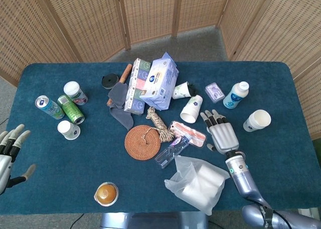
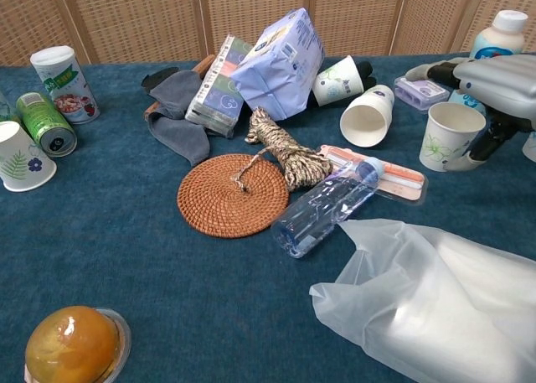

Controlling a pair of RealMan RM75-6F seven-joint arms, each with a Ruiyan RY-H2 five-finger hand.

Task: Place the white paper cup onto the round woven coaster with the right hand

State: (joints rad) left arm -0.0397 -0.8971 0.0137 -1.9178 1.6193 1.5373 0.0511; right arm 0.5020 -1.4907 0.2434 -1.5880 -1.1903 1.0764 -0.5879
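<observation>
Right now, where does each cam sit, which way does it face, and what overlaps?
Head view: high, looking steeply down on the whole table; shows left hand and right hand.
Chest view: low at the near edge, facing across toward the wicker screens; right hand only.
Shared: woven coaster, white paper cup, right hand.

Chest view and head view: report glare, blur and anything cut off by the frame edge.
Chest view: the translucent plastic bag carries a bright washed-out patch and runs off the right and bottom edges; the right hand is cropped at the right edge. Head view: evenly lit, soft shadows, sharp; the left hand is cut by the left edge, and the right hand covers the white paper cup.
</observation>
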